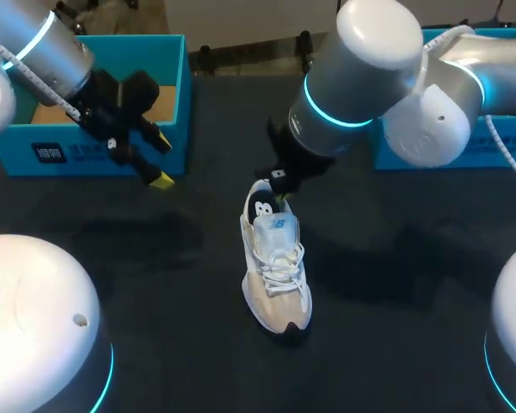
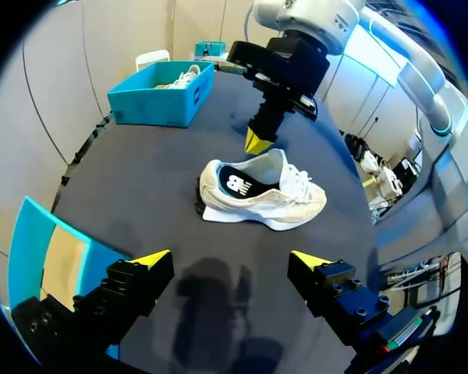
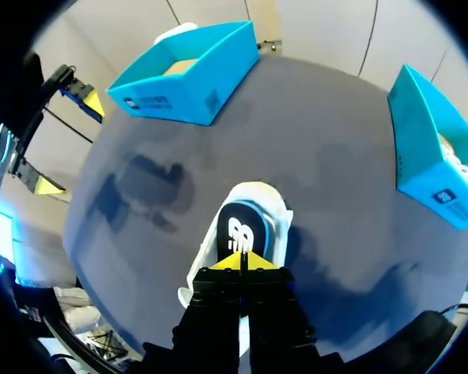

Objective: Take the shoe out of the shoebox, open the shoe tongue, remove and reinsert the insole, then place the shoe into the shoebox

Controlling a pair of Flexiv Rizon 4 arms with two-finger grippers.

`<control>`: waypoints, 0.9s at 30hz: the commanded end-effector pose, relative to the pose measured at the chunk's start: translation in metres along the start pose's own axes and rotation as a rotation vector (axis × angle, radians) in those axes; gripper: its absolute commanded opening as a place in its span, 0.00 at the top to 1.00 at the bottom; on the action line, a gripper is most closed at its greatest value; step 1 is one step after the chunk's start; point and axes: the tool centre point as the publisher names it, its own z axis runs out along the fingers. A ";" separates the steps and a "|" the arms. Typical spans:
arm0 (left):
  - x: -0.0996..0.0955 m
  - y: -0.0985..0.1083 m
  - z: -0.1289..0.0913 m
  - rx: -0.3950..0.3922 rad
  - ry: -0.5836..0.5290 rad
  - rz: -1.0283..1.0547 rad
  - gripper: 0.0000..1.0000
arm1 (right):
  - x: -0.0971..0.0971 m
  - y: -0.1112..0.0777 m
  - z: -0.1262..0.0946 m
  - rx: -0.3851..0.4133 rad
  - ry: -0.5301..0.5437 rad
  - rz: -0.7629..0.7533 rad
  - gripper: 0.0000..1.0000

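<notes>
A white and beige sneaker point(image 1: 276, 267) stands upright on the dark table, its dark insole point(image 3: 238, 231) with a white logo showing in the opening. My right gripper point(image 1: 282, 194) is shut, its yellow tips point(image 2: 257, 142) pointing down just over the shoe's heel opening point(image 3: 242, 261); I see nothing held between them. Over by the left shoebox point(image 1: 95, 146), my left gripper point(image 1: 138, 162) stands open and empty, well clear of the sneaker point(image 2: 261, 195). From its own view the left gripper point(image 2: 230, 261) looks across bare table toward the shoe.
A second blue shoebox point(image 1: 451, 151) sits at the back right, partly hidden by my right arm, and holds another white shoe point(image 3: 460, 164). The left shoebox point(image 3: 183, 78) shows a brown cardboard floor. Dark table lies bare around the sneaker.
</notes>
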 end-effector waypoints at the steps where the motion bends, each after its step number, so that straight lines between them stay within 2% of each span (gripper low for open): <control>1: 0.007 0.002 -0.004 -0.002 -0.021 -0.008 0.00 | 0.000 -0.003 0.018 0.000 0.016 0.017 1.00; 21: 0.007 0.002 -0.004 -0.002 -0.021 -0.008 0.00 | 0.014 -0.015 0.048 0.042 0.030 0.067 1.00; 27: 0.007 0.002 -0.004 -0.002 -0.021 -0.008 0.00 | 0.015 -0.018 0.061 0.053 -0.002 0.080 1.00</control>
